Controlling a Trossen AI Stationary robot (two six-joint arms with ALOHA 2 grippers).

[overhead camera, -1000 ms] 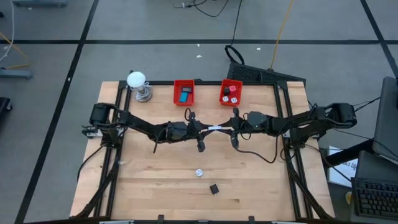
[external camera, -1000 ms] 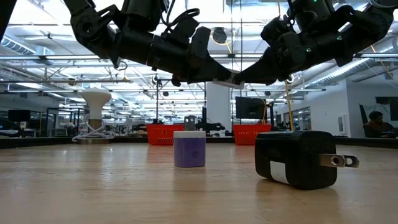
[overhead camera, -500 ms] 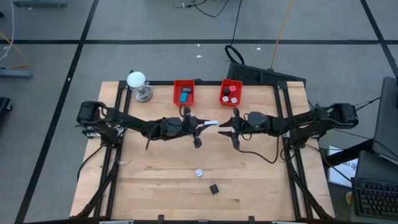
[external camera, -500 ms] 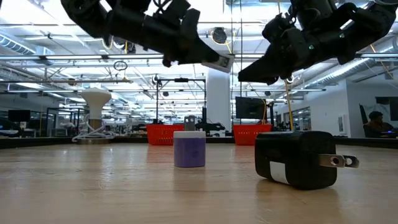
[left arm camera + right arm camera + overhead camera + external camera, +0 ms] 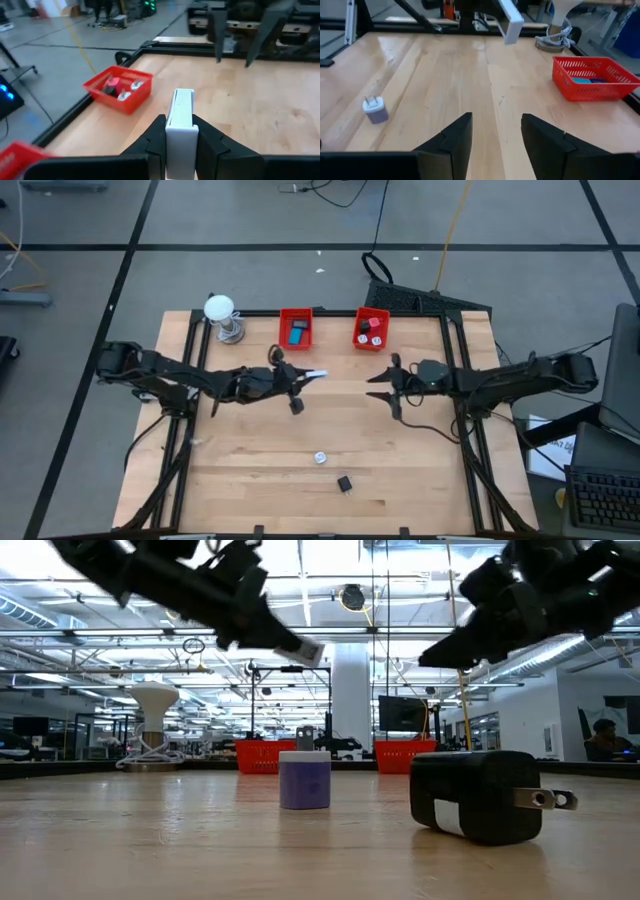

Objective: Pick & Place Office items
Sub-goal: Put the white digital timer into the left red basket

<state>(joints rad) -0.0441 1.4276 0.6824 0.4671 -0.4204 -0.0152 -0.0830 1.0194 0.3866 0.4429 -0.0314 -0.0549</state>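
Red bins [image 5: 295, 330]: two; table chargers [image 5: 321, 457]: two.

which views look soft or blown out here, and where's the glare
Low view: the black charger up close is sharp, the ceiling lights behind are blown out, and both arms read as dark, slightly smeared silhouettes. Left wrist view: the white piece in the left gripper is sharp, the red bin soft. Right wrist view: sheen on the table. High view: evenly lit.

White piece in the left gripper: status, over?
Left gripper shut on white piece, held above table. Right gripper open, empty, opposite. Purple plug and black plug on table near front; path to left red bin clear.
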